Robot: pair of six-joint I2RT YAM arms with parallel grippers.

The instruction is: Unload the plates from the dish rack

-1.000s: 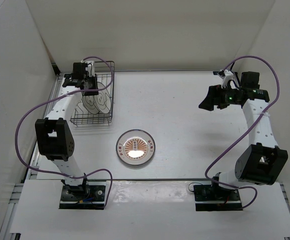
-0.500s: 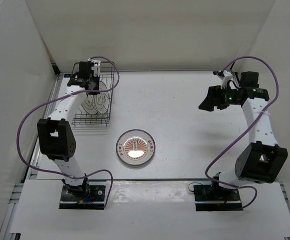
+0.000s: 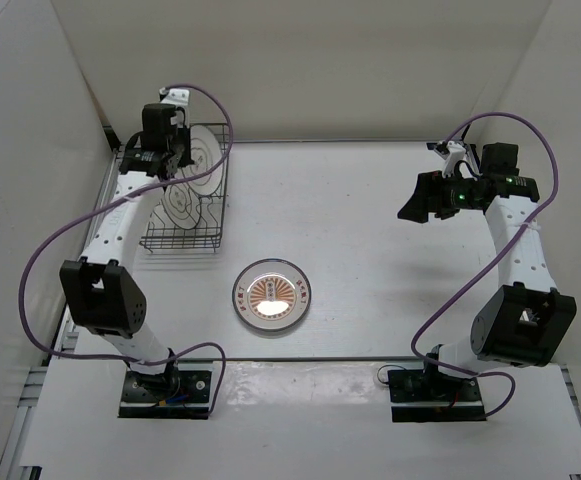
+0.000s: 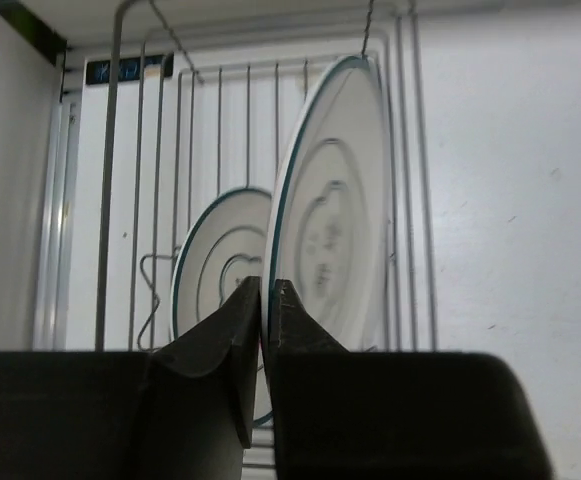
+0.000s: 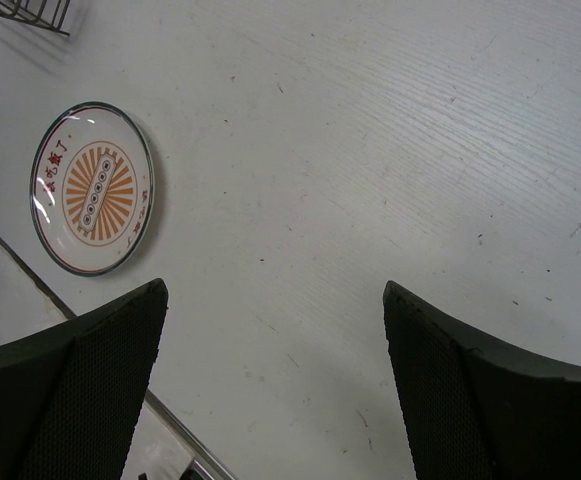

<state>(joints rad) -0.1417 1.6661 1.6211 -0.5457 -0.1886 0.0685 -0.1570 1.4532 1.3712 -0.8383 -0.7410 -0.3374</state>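
Note:
My left gripper (image 3: 177, 163) (image 4: 265, 286) is shut on the rim of a white plate (image 3: 200, 150) (image 4: 335, 225) with a teal rim. It holds the plate on edge above the far end of the dark wire dish rack (image 3: 182, 243) (image 4: 120, 200). A second white plate (image 3: 184, 206) (image 4: 215, 260) stands in the rack below. The orange sunburst plate (image 3: 271, 294) (image 5: 92, 187) lies flat on the table in front of the rack. My right gripper (image 3: 416, 200) (image 5: 275, 290) hovers open and holds nothing, far to the right.
White walls close in the table on the left, back and right. The rack stands close to the left wall. A purple cable loops off each arm. A metal rail (image 5: 170, 430) runs along the table's near edge.
My left gripper has shut on the white plate's rim and lifted it up out of the rack. The right arm has not moved.

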